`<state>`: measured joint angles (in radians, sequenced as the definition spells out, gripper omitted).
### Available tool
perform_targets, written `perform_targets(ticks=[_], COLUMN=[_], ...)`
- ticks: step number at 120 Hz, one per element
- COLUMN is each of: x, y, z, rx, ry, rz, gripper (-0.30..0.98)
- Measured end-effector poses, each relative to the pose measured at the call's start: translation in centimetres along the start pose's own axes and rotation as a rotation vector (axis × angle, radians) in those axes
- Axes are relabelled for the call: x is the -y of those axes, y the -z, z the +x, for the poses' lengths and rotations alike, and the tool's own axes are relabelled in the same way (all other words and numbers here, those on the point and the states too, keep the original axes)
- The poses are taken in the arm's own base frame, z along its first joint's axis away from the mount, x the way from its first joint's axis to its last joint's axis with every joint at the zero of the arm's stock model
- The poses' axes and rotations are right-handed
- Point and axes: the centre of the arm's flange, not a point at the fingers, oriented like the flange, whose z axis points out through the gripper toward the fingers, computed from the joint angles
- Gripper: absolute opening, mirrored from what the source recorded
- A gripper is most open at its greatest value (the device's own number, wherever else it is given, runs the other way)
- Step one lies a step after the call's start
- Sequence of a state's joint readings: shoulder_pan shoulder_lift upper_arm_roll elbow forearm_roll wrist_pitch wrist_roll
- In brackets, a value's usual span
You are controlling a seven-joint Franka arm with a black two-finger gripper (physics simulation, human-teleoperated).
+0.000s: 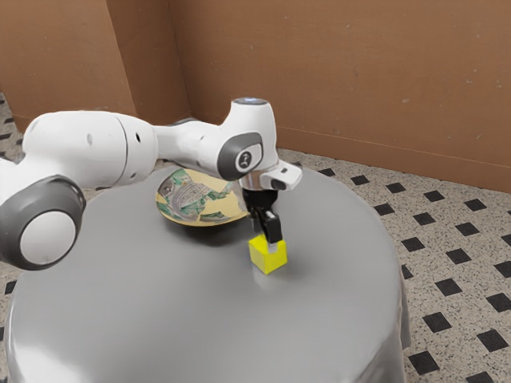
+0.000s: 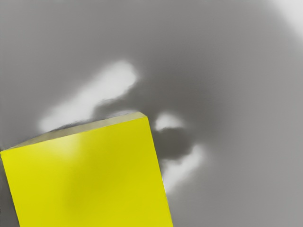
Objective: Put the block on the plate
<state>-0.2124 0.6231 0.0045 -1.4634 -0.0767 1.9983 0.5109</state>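
- Gripper [image 1: 266,239]: at the block [image 1: 268,258]; I cannot confirm its opening or grip.
- Block: beneath the hand; table contact unconfirmed.
- Current step, as judged: grasping.
- Next: verify grip, raise clear of the plate's [image 1: 177,198] rim, traverse, lower, release.

Yel block [image 1: 267,259], in claw [image 1: 266,239], plate [image 1: 188,220] on tbl [image 1: 160,303]

Round grey table [image 1: 335,319], brown walls [image 1: 335,72], black-dotted speckled floor [image 1: 463,263].
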Motion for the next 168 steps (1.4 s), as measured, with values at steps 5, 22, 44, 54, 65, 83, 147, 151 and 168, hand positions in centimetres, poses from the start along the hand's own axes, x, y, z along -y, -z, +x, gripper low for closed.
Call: perform_targets(ticks=[5,22,44,54,65,83,147,151,168], x=[0.3,1.5,2.3,2.8,2.9,3.0,3.2,3.1,3.2], y=[-0.4,-1.5,-2.6,-2.4,-3.3,-4.3,-6.3,-6.3,-4.3], z=[0.2,0.3,0.4,0.8,0.9,1.0,0.9,0.9,0.7], rx=[-0.005,-0.011,-0.015,-0.031,-0.031,-0.031,-0.013,-0.012,-0.033], ry=[0.009,0.042,0.071,0.08,0.093,0.113,0.13,0.13,0.131], rz=[0.001,0.001,0.001,0.011,0.0,-0.021,-0.037,-0.037,-0.024], gripper=[0.69,0.69,0.69,0.69,0.69,0.69,0.49,0.5,0.43])
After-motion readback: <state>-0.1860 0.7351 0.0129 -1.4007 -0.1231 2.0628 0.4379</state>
